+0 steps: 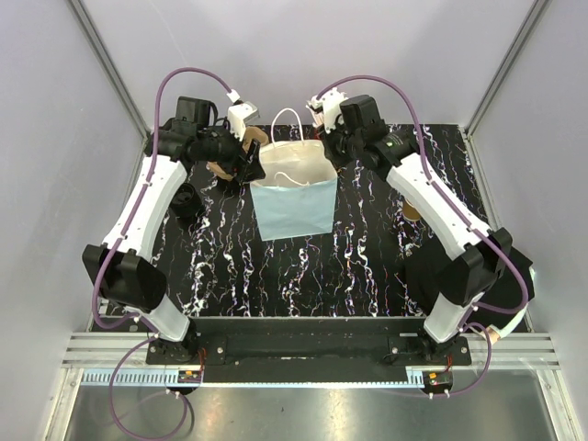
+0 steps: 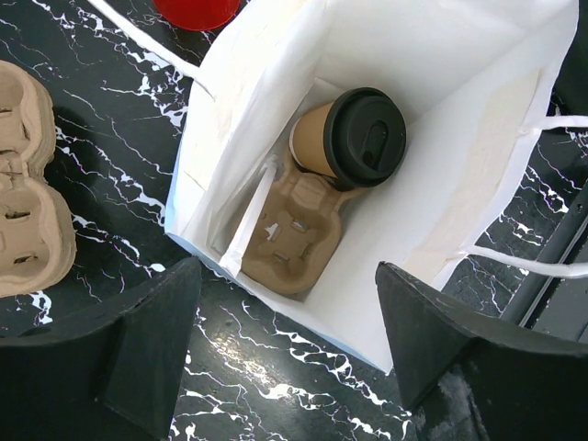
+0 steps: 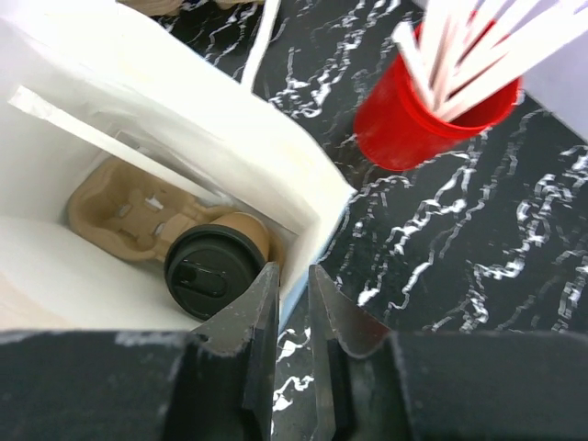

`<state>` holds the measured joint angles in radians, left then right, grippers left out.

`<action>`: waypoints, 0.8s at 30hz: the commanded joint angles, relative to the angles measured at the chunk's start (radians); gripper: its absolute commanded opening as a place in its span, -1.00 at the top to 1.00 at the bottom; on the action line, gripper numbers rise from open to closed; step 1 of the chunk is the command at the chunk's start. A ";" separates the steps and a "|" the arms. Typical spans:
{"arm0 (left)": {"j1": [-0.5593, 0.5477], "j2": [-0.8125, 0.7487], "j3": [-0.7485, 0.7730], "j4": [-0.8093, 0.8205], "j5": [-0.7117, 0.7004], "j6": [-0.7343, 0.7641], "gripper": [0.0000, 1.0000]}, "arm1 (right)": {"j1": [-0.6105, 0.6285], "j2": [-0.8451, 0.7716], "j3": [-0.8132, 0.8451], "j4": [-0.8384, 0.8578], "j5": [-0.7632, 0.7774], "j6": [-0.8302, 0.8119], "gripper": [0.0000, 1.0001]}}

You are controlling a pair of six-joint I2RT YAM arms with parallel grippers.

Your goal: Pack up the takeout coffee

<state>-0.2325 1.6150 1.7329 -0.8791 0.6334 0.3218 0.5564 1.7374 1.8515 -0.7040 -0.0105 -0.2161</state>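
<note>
The takeout coffee (image 2: 354, 138) is a tan paper cup with a black lid. It stands inside the pale blue paper bag (image 1: 294, 207), in a cardboard carrier (image 2: 294, 234) on the bag's floor. It also shows in the right wrist view (image 3: 216, 266). A white stick (image 2: 248, 220) lies beside the carrier. My left gripper (image 2: 287, 303) is open and empty, above the bag's left rim. My right gripper (image 3: 292, 276) is nearly shut and empty, by the bag's right rim.
A red cup of white sticks (image 3: 413, 110) stands behind the bag's right side. A stack of cardboard carriers (image 2: 28, 184) lies left of the bag. A tan object (image 1: 411, 209) sits under the right arm. The bag's white handles (image 1: 292, 124) stick up.
</note>
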 commanded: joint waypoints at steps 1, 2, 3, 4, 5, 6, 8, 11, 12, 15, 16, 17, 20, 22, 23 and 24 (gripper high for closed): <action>-0.004 0.011 0.033 0.054 -0.009 0.000 -0.61 | 0.013 -0.093 -0.008 0.018 0.070 -0.002 0.52; -0.005 0.013 0.034 0.055 -0.014 -0.001 -0.61 | 0.016 -0.101 -0.009 0.018 0.072 -0.002 0.52; -0.005 0.017 0.036 0.061 -0.021 -0.004 -0.61 | 0.017 -0.113 -0.012 0.015 0.079 -0.003 0.52; -0.005 0.020 0.037 0.065 -0.035 -0.009 -0.61 | 0.017 -0.116 -0.014 0.014 0.081 -0.003 0.52; -0.007 0.025 0.040 0.066 -0.040 -0.010 -0.61 | 0.019 -0.124 -0.017 0.009 0.086 -0.003 0.52; -0.008 0.032 0.045 0.071 -0.046 -0.012 -0.61 | 0.020 -0.131 -0.023 0.003 0.086 -0.003 0.52; -0.010 0.042 0.054 0.077 -0.061 -0.012 -0.61 | 0.020 -0.147 -0.041 -0.003 0.086 -0.003 0.52; -0.010 0.059 0.065 0.086 -0.074 -0.013 -0.61 | 0.025 -0.173 -0.067 -0.003 0.087 -0.003 0.51; -0.008 0.059 0.065 0.091 -0.077 -0.015 -0.61 | 0.023 -0.179 -0.074 -0.003 0.089 -0.003 0.51; -0.008 0.066 0.066 0.117 -0.080 -0.024 -0.61 | 0.023 -0.206 -0.090 -0.002 0.093 -0.006 0.49; -0.010 0.068 0.070 0.123 -0.072 -0.026 -0.61 | 0.023 -0.213 -0.094 -0.002 0.093 -0.009 0.47; -0.008 0.077 0.074 0.129 -0.066 -0.029 -0.61 | 0.023 -0.226 -0.100 -0.002 0.098 -0.012 0.46; -0.010 0.098 0.102 0.137 -0.043 -0.041 -0.61 | 0.023 -0.252 -0.112 0.001 0.113 -0.023 0.38; -0.011 0.112 0.126 0.140 -0.032 -0.050 -0.61 | 0.025 -0.266 -0.117 0.001 0.132 -0.029 0.31; -0.013 0.124 0.152 0.138 -0.032 -0.053 -0.61 | 0.023 -0.280 -0.123 0.001 0.153 -0.038 0.12; -0.011 0.128 0.166 0.135 -0.037 -0.059 -0.62 | 0.023 -0.288 -0.126 0.001 0.165 -0.045 0.02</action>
<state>-0.2386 1.7195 1.8095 -0.7998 0.5797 0.2878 0.5701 1.5261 1.7313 -0.7238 0.0860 -0.2302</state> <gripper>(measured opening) 0.802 0.403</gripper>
